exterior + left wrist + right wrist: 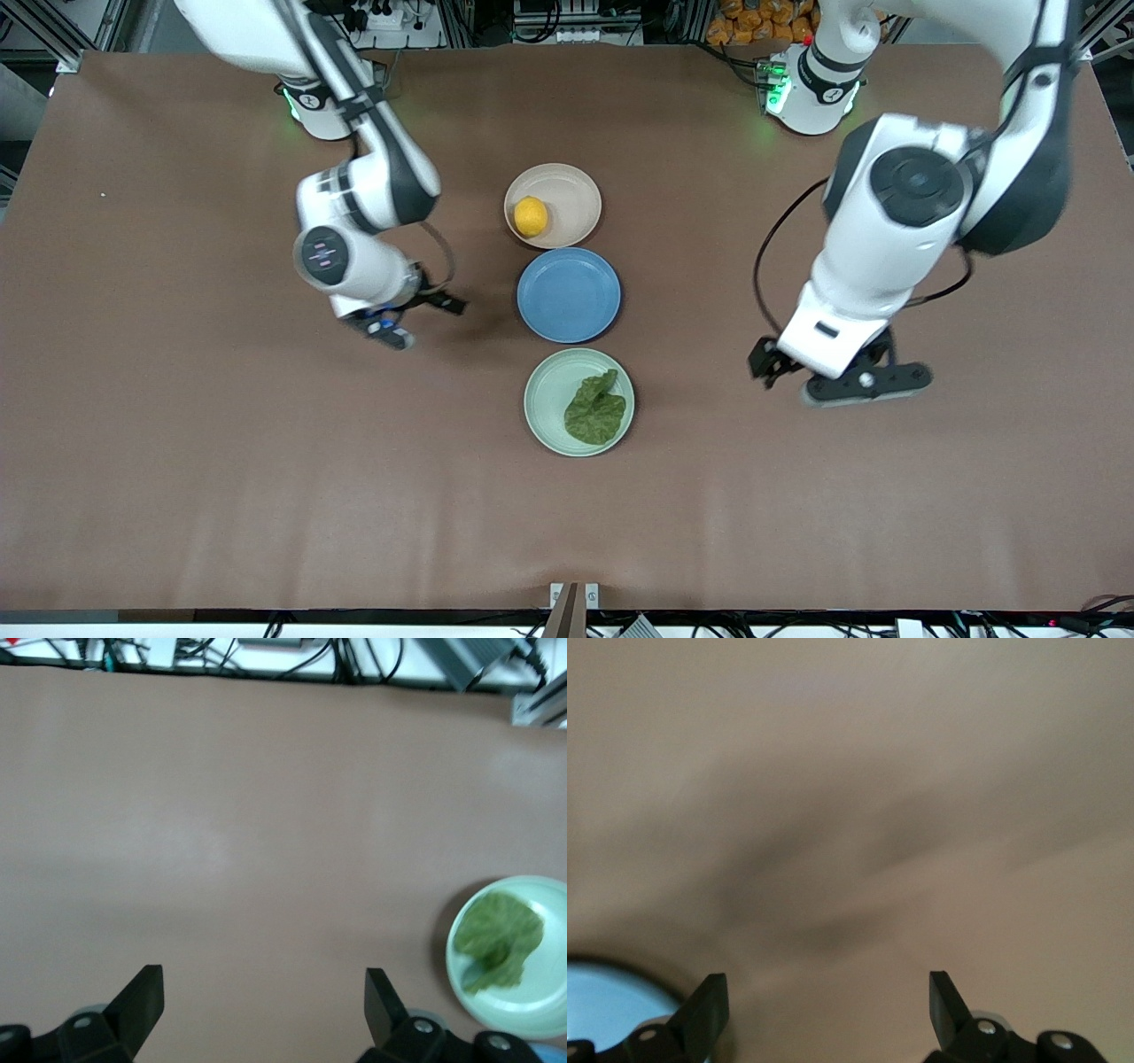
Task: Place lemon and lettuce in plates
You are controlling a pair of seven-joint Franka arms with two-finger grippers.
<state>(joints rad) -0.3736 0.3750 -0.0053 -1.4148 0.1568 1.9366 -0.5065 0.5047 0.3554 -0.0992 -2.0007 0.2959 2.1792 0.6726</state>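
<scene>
— Where do the lemon and the lettuce lie?

— The lemon [531,216] sits in the beige-pink plate [576,197], off centre toward the right arm's end; the lettuce [596,410] lies in the mint green plate [551,399], toward the left arm's end of it; the left wrist view shows that leaf [499,939] in its plate [540,1010] too.

— How are the plates set?

— In a row down the middle of the brown table [177,443]; the beige-pink one is farthest from the front camera, the blue plate [568,295] lies between with nothing in it, the mint green one is nearest; neighbours are just beside each other.

— And the grippers?

— The left gripper [864,383] hangs over bare table toward the left arm's end, well apart from the plates, its fingers [142,1001] spread wide and holding nothing; the right gripper [390,326] is low over bare table beside the blue plate, toward the right arm's end, its fingers [707,1005] likewise spread and empty; a rim of the blue plate [602,997] shows at the edge of the right wrist view.
</scene>
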